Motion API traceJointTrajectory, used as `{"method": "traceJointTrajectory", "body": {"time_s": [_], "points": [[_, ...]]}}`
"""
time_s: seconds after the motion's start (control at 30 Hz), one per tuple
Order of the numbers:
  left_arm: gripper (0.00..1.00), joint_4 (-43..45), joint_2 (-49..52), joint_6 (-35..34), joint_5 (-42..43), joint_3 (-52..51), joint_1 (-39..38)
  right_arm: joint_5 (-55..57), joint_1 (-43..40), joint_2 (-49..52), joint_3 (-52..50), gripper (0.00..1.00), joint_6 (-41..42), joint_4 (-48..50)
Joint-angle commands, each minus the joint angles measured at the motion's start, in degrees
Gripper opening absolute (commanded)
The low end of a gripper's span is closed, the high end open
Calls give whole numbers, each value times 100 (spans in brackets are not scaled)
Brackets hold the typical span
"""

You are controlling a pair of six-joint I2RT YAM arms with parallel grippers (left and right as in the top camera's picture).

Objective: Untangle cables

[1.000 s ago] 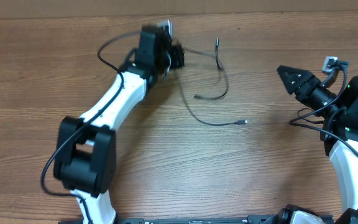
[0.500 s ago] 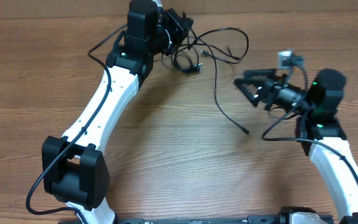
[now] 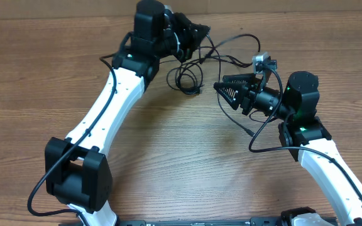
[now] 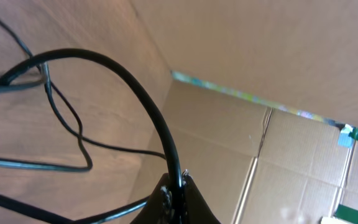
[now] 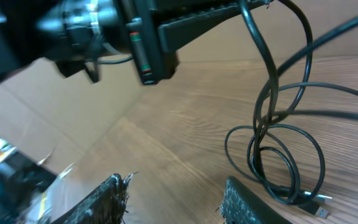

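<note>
The overhead camera stares down at the table (image 3: 187, 176) at a slant. The left wrist camera sits close and tilts up past the cables (image 4: 148, 106) toward cardboard (image 4: 278, 162). The right wrist camera looks low across the table. All three views share those cables.

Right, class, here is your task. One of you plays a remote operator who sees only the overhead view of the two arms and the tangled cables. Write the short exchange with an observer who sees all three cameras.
Operator: From above, the left arm's head points right. Is it gripping anything?
Observer: Yes. In its wrist view the left gripper is shut on a cable, which arcs up and away from it.
Operator: And the right one, has it caught a strand?
Observer: No. In its wrist view the right gripper is open with nothing between its fingers. A loop ending in a plug hangs in the air just ahead.
</note>
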Motion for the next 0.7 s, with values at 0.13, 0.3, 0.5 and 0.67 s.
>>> {"method": "traceJointTrajectory", "body": {"time_s": [0.13,0.3,0.5,0.67], "points": [[4,63,-66,-715,195,81,-380,1029,289,-15,68,49,46,-90],[4,87,-66,-1027,188,81,-485,1648,293,-13,68,48,509,-308],[4,94,-66,-1099,203,81,-599,1781,293,-13,68,49,516,-341],[4,85,-66,-1099,184,81,-691,1862,293,-13,68,49,518,-343]]}}
